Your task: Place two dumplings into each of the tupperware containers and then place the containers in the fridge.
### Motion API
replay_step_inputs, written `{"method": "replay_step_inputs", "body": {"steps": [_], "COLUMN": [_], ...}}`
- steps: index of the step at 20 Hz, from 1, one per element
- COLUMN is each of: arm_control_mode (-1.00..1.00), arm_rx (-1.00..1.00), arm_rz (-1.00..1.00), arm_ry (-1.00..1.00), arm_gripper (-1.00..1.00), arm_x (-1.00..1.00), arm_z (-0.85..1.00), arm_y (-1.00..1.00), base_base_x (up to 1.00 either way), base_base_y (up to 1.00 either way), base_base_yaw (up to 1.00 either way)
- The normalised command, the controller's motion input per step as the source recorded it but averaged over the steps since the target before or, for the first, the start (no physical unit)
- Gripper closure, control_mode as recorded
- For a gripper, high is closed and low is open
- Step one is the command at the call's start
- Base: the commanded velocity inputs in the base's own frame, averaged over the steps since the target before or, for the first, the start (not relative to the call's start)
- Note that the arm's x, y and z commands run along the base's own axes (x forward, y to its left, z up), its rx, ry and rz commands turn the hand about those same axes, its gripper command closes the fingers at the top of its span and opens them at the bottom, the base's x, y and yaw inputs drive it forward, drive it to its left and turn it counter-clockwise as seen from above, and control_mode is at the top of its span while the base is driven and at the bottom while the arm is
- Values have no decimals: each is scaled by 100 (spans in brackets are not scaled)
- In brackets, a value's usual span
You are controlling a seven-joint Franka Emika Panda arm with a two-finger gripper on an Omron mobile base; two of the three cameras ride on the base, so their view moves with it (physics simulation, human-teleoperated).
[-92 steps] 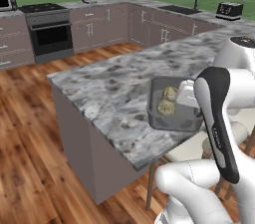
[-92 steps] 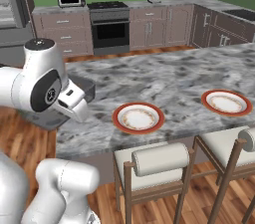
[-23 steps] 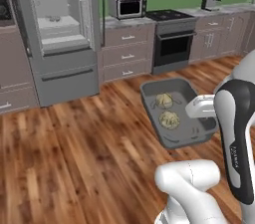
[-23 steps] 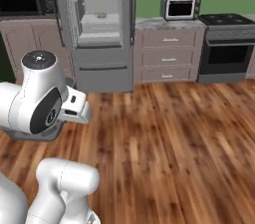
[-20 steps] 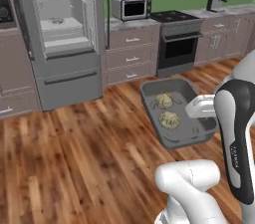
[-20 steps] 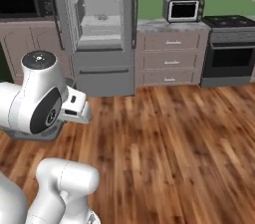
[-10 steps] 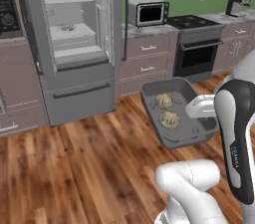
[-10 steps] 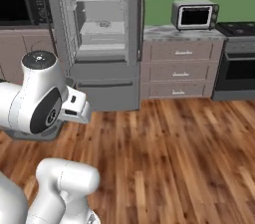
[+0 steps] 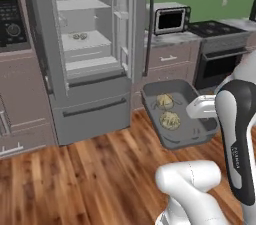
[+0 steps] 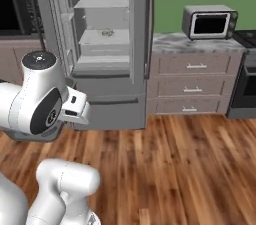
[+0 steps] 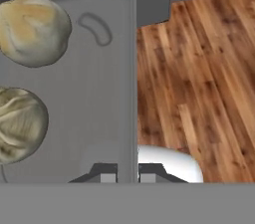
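Two dumplings (image 9: 166,110) sit side by side in the grey tupperware container (image 9: 178,137) we're carrying, one nearer the fridge end and one just behind it, close but not quite touching from what we can see. Our gripper (image 11: 127,174) is clamped tight on the container's wall, one finger on each side of it; you can see that best in the hand view, where the wall runs straight up between the fingertips (image 11: 103,173) and both dumplings sit on the tray floor beside it. The container hangs level above the wood floor (image 9: 70,174), near the lower part of the fridge (image 9: 90,49) but well clear of it.

Fridge doors are open, and the pale shelves are showing. On a middle shelf (image 9: 85,40) there's a pair of small lumpy things (image 9: 79,35) that look like more dumplings, too small for us to tell if they're in a tray. A microwave (image 9: 170,18) sits on the counter right of the fridge, with a stove (image 9: 222,51) further along.
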Motion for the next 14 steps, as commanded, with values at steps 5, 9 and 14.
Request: {"method": "replay_step_inputs", "body": {"steps": [5, 9, 14], "arm_control_mode": [100, 100, 100], "arm_rx": [0, 0, 0], "arm_rz": [0, 0, 0], "arm_ry": [0, 0, 0], "arm_gripper": [100, 100, 100], "arm_x": [0, 0, 0], "arm_z": [0, 0, 0], "arm_y": [0, 0, 0], "base_base_x": [100, 100, 100], "base_base_y": [0, 0, 0], "base_base_yaw": [6, 5, 5]}}
